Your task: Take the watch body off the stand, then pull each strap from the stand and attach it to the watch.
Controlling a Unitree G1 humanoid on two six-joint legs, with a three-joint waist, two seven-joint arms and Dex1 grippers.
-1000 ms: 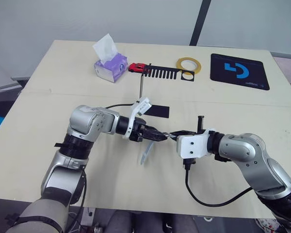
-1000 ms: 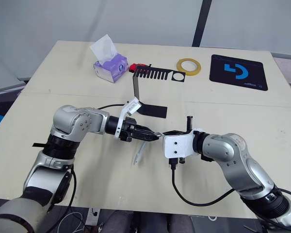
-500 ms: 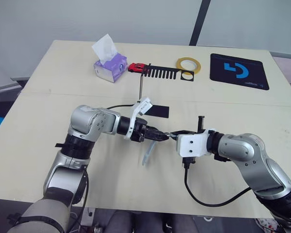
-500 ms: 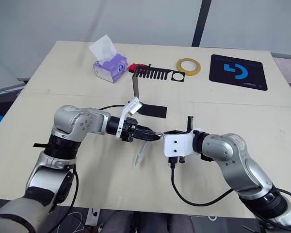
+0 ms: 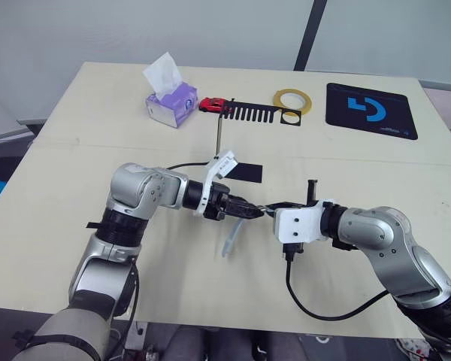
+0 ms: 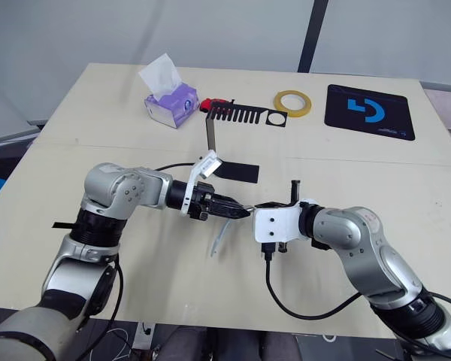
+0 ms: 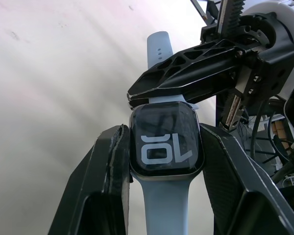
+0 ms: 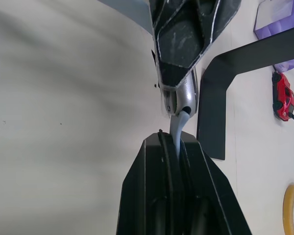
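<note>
**Second strap at the lug: misalignment is our main worry**

Just in front of the stand's [image 5: 233, 143] flat foot, above the counter [image 5: 75, 188], we have the two tools meeting tip to tip. Our left tool [image 7: 165, 147] is clamped on the watch body [image 7: 166, 147] by its sides, screen facing the wrist camera. One strap [image 5: 230, 242] is already on the body and hangs down from it toward the counter. Our right tool [image 8: 172, 139] is pinched together on the second strap [image 8: 179, 122], whose free end sits right at the body's open edge.

What could go wrong, as we judge it:
- If the strap end meets the slot at an angle, it may jam or ride over the edge instead of seating.
- Pushing against a jam could twist the body in the left tool's grip, since only two narrow fingers hold it.
- The strap is flexible; gripped too far from its tip, it may buckle and not slide.
- A slip would drop the body to the counter, close to the stand's foot.

Both forearms reach inward, roughly level, wrists facing one another in front of the stand, with the left elbow bent and the right arm folded in from the side.
</note>
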